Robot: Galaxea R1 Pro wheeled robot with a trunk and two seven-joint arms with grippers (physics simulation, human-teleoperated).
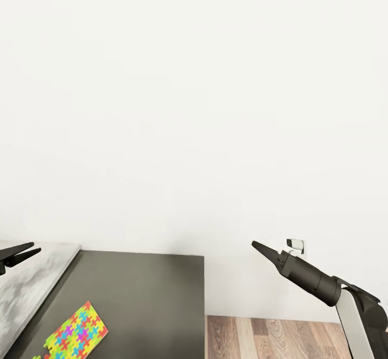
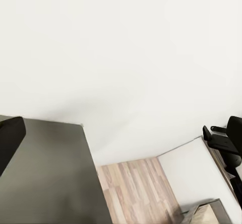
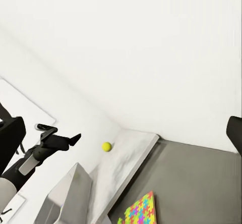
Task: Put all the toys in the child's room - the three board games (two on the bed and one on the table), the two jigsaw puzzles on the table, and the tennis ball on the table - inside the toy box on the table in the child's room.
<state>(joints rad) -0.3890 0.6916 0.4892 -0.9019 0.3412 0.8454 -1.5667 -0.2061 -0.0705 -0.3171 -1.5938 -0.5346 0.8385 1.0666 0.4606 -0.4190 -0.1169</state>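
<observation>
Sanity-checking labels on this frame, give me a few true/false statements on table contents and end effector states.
1. A multicoloured flat jigsaw puzzle lies on the dark grey tabletop. True.
2. The right end effector is gripping the puzzle. False: it hangs in the air beyond the table's right edge, fingers together on nothing.
3. A small yellow tennis ball sits on the pale grey marbled slab. True.
4. The left end effector holds the tennis ball. False: its fingers sit close together over the slab with nothing between them.
5. The floor beside the table is grey carpet. False: it is a light wood-plank floor.
</observation>
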